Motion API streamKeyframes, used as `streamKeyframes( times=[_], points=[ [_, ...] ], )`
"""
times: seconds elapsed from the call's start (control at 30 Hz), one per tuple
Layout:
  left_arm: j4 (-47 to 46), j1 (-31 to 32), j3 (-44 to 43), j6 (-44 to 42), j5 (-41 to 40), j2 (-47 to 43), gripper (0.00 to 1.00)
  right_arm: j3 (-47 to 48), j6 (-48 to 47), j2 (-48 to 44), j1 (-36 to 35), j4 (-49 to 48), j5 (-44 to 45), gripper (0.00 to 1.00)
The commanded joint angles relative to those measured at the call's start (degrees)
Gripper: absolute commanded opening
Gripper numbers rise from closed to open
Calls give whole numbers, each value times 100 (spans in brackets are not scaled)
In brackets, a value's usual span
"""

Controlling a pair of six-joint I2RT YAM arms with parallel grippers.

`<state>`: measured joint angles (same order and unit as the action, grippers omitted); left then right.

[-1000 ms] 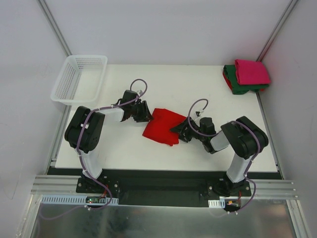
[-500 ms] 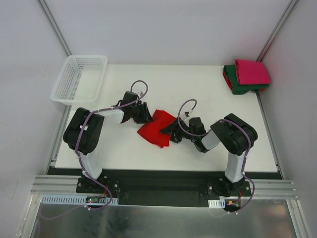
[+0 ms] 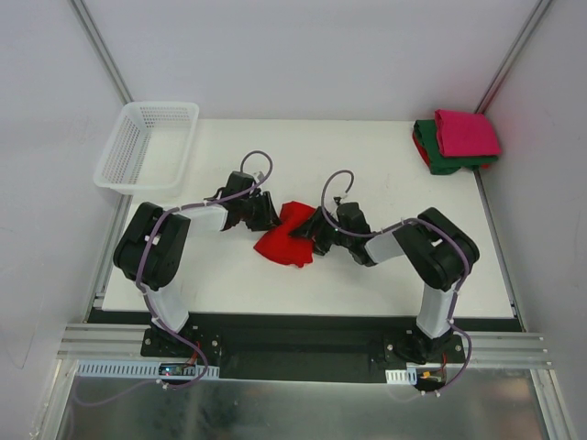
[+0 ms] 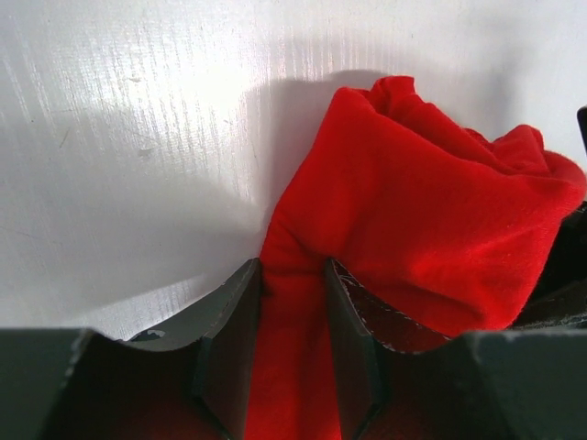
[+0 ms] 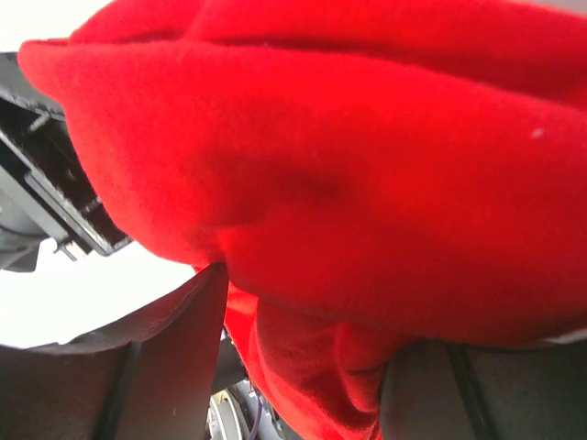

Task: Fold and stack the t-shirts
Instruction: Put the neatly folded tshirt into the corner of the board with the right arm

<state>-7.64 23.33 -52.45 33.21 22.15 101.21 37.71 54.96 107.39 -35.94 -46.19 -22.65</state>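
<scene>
The bright red t-shirt lies bunched in the middle of the table, pinched from the left side only. My left gripper is shut on its left edge; in the left wrist view a ridge of the red t-shirt runs between the left gripper's two fingers. My right gripper is part open around the right edge, and the red t-shirt fills the right wrist view and the gap of the right gripper. The magenta-pink t-shirt lies folded on the dark green t-shirt at the back right corner.
A white mesh basket stands at the back left corner, overhanging the white table. The two grippers are close together, with only the cloth between them. Grey walls enclose the table on three sides.
My right gripper has moved left toward the left gripper with the shirt's edge, so the red t-shirt has gone from a bunch to a slightly narrower one. The left gripper has barely moved.
</scene>
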Motion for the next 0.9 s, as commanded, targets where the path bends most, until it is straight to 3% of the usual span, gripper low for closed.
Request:
streamKeyframes(
  times=[0.0,0.23,0.33,0.47,0.53,0.67,0.77,0.8,0.87],
  points=[
    [131,145,112,-43,131,-286,33,104,-530,422,-62,1569,789,62],
    [149,145,147,-43,123,-312,33,219,-539,625,-106,1587,798,59],
    [149,145,173,-43,131,-330,33,254,-565,695,-115,1579,745,44],
    [149,145,199,-43,114,-356,33,333,-600,765,-123,1526,648,8],
    [157,145,208,-43,105,-382,33,324,-609,774,-132,1508,639,1],
    [175,145,252,-78,53,-426,35,254,-706,617,-158,1499,666,1],
    [280,136,261,-139,-140,-462,54,140,-864,274,-167,1552,701,1],
    [315,119,261,-148,-193,-488,69,114,-995,134,-167,1622,753,1],
    [421,101,252,-175,-369,-541,81,87,-1171,-366,-167,2050,867,1]
  ],
)
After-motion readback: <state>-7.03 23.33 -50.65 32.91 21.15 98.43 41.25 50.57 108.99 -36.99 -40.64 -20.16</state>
